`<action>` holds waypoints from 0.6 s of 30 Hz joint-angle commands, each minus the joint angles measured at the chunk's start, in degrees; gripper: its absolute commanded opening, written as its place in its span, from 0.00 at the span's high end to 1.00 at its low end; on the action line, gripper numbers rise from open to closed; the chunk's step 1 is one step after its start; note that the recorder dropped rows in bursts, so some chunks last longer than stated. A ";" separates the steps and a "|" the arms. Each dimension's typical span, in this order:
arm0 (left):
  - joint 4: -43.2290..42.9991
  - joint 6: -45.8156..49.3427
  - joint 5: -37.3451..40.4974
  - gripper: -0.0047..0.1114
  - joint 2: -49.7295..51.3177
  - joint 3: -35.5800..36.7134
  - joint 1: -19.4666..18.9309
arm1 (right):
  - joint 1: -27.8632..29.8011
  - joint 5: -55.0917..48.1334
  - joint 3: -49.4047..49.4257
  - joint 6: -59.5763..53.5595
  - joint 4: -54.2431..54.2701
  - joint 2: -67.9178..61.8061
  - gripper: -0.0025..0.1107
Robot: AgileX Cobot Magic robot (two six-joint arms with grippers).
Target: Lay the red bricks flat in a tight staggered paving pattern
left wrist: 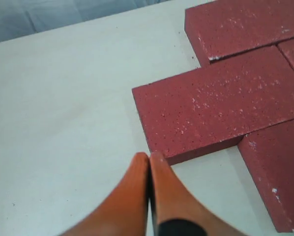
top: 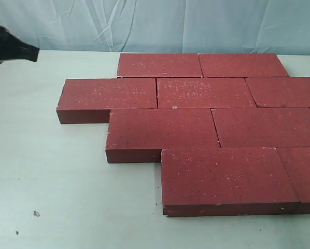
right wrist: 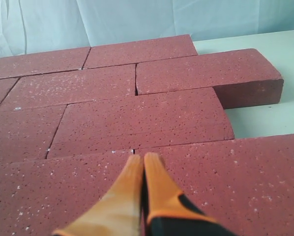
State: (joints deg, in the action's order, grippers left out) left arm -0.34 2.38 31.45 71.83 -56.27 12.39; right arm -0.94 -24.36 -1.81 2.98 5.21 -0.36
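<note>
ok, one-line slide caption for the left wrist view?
Left gripper, jaws closed, beside the corner of a red brick at the staggered paving's edge on the white table.

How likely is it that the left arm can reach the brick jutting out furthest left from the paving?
Probably yes. The left gripper, shut, appears close to the free end of that brick, with only bare table between them.

Exterior view: the dark-red, white-flecked rectangular paving bricks (top: pixel 287 92) run past the right edge, so the end slabs there show only in part; a black, blurred shape (top: pixel 10 47) at upper left, possibly an arm, is cut by the edge; small dark specks (top: pixel 36 213) on the pale table (top: pixel 51 181) are too small to identify; both wrist views crop further bricks.
</note>
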 commanded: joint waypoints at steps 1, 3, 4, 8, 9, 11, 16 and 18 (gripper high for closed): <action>3.25 -0.31 -0.48 0.96 -3.90 0.07 -4.12 | 0.26 0.66 0.33 0.10 0.09 0.36 0.98; 3.48 -0.31 -0.48 0.96 -5.26 0.07 -6.09 | 0.26 0.66 0.33 0.10 0.09 0.36 0.98; 3.48 -0.31 -0.48 0.96 -5.86 0.07 -6.59 | 0.26 0.66 0.33 0.10 0.09 0.36 0.98; 3.88 -0.42 -0.48 0.96 -7.56 0.07 -8.42 | 0.26 0.81 0.33 0.10 0.92 0.36 0.98; 3.88 -0.42 -0.48 0.96 -7.83 0.07 -8.36 | 0.26 0.81 0.33 0.10 0.92 0.36 0.98; 3.44 -0.42 -0.48 0.96 -7.99 0.07 -8.36 | 0.26 0.81 0.33 0.10 0.92 0.36 0.98; 3.29 -0.42 -0.48 0.96 -7.93 0.07 -8.36 | 0.26 0.81 0.33 0.10 0.92 0.36 0.98; 3.29 -0.42 -0.48 0.96 -7.93 0.07 -8.36 | 0.26 0.81 0.33 0.10 0.92 0.36 0.98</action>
State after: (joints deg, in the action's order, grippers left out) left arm 2.90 2.38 31.32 64.39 -56.27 4.09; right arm -0.94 -24.36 -1.81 2.98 6.11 -0.36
